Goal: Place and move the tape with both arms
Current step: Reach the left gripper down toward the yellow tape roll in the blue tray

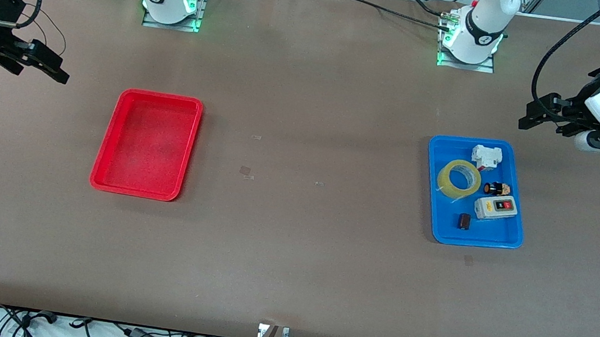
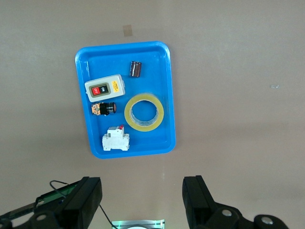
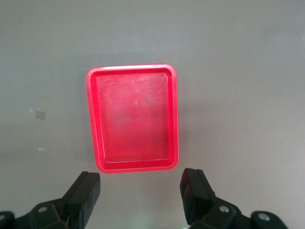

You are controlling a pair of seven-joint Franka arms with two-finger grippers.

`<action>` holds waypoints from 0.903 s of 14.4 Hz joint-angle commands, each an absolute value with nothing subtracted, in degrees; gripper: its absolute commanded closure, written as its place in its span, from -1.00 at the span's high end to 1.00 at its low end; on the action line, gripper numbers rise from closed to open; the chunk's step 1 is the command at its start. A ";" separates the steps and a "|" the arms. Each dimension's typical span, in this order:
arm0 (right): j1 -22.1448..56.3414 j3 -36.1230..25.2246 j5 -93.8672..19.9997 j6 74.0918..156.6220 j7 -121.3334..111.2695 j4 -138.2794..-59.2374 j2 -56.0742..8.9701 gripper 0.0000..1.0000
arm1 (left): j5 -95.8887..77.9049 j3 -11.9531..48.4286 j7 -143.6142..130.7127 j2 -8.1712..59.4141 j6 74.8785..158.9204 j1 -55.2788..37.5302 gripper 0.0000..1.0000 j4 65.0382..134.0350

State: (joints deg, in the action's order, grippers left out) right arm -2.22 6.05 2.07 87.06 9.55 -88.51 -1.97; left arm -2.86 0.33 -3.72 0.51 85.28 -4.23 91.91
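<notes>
Currently the tape (image 1: 459, 179) lies flat in the blue tray (image 1: 512, 238), well apart from the left pincer (image 1: 538, 113), which hangs fingers apart over bare desk (image 1: 291, 246) at that end. Right pincer (image 1: 43, 63) hangs fingers apart near the red tray (image 1: 100, 182). Count: 1 tape, 2 trays, 4 small parts beside the tape.

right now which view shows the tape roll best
The left wrist view: the tape lies flat in the blue tray, ring and hollow core plain. The front view shows it smaller; the right wrist view misses it.
</notes>
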 commanded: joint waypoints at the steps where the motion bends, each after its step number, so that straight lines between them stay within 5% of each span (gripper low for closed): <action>1: -2.72 5.98 1.58 85.96 7.82 -87.45 -1.85 0.98 | -2.37 0.35 -2.64 1.05 84.73 -4.48 1.00 90.53; 13: -2.72 5.98 1.58 86.04 7.12 -87.45 -2.11 0.98 | -3.08 -0.09 -5.01 7.91 88.66 -3.34 1.00 92.97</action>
State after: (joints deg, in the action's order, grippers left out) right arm -2.23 5.94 2.07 87.02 8.45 -88.51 -1.96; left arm -2.86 -0.01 -4.31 7.87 86.31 -3.47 91.51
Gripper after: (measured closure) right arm 0.009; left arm 0.000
